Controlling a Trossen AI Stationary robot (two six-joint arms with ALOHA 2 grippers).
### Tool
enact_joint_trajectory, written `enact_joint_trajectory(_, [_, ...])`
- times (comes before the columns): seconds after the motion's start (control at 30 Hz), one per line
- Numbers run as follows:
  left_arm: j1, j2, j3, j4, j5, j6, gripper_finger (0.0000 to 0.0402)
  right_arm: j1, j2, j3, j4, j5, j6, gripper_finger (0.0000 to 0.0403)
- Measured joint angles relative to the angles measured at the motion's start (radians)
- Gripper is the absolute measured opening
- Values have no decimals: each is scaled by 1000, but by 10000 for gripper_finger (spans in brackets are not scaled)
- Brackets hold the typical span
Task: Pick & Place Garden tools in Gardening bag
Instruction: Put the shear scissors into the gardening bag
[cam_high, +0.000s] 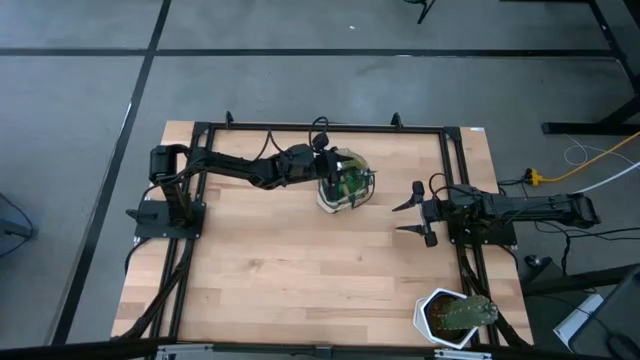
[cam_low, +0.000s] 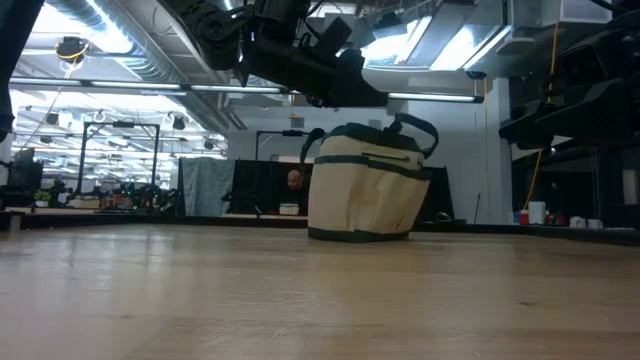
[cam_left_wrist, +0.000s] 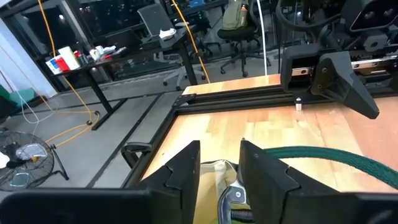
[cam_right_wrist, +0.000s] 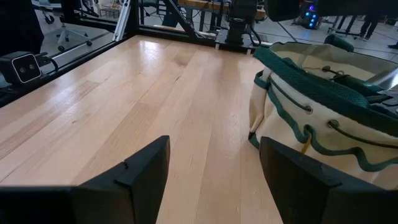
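Note:
The tan-and-cream gardening bag (cam_high: 345, 185) with green trim stands upright on its base at the table's far middle; it also shows in the low view (cam_low: 365, 185) and the right wrist view (cam_right_wrist: 323, 118). Green and dark things (cam_high: 352, 182) lie inside it, and a silver metal part (cam_left_wrist: 235, 195) shows in the bag's mouth. My left gripper (cam_left_wrist: 221, 147) is open just above the bag's left rim (cam_high: 328, 170) and holds nothing. My right gripper (cam_high: 400, 219) is open and empty to the bag's right, well above the table (cam_right_wrist: 214, 146).
A white pot with a green plant (cam_high: 455, 315) stands at the table's near right corner. The black frame rail (cam_high: 320, 128) runs along the table's far edge just behind the bag. Bare wood (cam_high: 300, 270) lies across the table's near middle and left.

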Motion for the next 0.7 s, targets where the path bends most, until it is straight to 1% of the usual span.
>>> enact_joint_trajectory(0.3, [0, 0, 0, 0, 2, -3, 135, 0, 0, 0, 0, 0, 0, 250])
enact_joint_trajectory(0.53, [-2, 0, 0, -3, 44, -23, 152, 0, 0, 0, 0, 0, 0, 250])
enact_joint_trajectory(0.7, [-1, 0, 0, -63, 58, -24, 157, 0, 0, 0, 0, 0, 0, 250])
